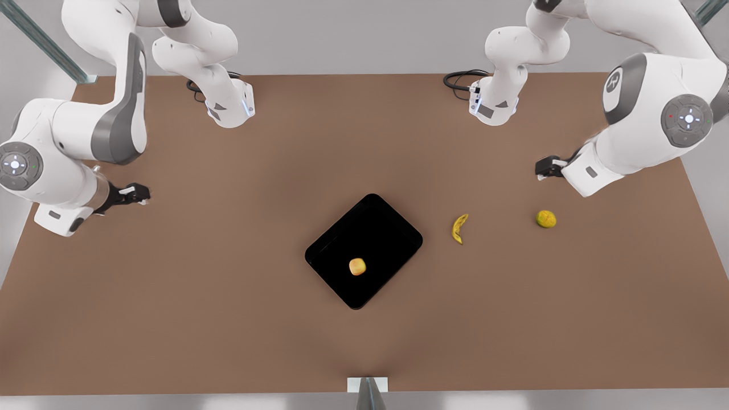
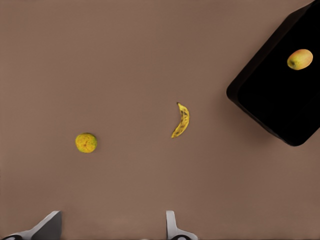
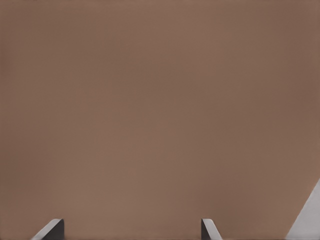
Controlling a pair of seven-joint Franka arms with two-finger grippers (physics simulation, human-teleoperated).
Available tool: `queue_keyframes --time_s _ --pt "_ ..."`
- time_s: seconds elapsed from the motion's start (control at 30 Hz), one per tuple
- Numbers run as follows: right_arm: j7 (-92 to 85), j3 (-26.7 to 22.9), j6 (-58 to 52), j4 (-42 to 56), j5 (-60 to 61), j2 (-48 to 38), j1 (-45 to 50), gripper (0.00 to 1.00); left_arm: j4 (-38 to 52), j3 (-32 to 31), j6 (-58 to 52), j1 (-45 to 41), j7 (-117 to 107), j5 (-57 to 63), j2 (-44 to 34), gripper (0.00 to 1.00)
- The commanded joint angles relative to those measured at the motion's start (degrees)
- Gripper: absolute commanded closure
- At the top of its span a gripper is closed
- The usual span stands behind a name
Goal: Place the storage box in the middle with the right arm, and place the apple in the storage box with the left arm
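Observation:
The black storage box lies at an angle in the middle of the brown table, and the apple rests inside it near its front corner. In the left wrist view the storage box with the apple sits well away from the fingers. My left gripper hangs at the front view's right, open and empty; its fingers stand wide apart. My right gripper waits at the front view's left, open over bare table.
A curved yellow banana and a yellow-green dimpled fruit lie on the table to the box's right in the front view, near the left gripper. Both arm bases stand at the table's far edge.

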Motion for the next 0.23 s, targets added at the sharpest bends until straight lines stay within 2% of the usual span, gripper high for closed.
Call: queue_keyframes --time_s 0.0,0.07,0.1,0.13,0.2 --pt "0.0 0.0 0.0 0.0 0.1 0.1 0.4 0.00 0.8 0.0 0.1 0.0 0.0 1.1 0.9 0.00" --pt "0.5 0.5 0.0 0.6 0.8 0.1 1.0 0.00 1.3 0.0 3.7 -0.3 0.0 1.5 1.6 0.00" --pt "0.3 0.5 0.0 0.6 1.4 0.1 1.0 0.00 -1.9 -0.1 6.3 -0.3 0.0 1.5 0.0 0.00" --pt "0.3 0.5 0.0 0.6 1.2 0.1 1.1 0.00 -11.3 0.1 13.1 -0.4 -0.9 1.4 -5.0 0.00" --pt "0.2 0.5 0.1 0.6 1.5 0.8 0.8 0.00 -13.5 0.1 14.4 -0.4 -1.0 1.4 -6.2 0.00"
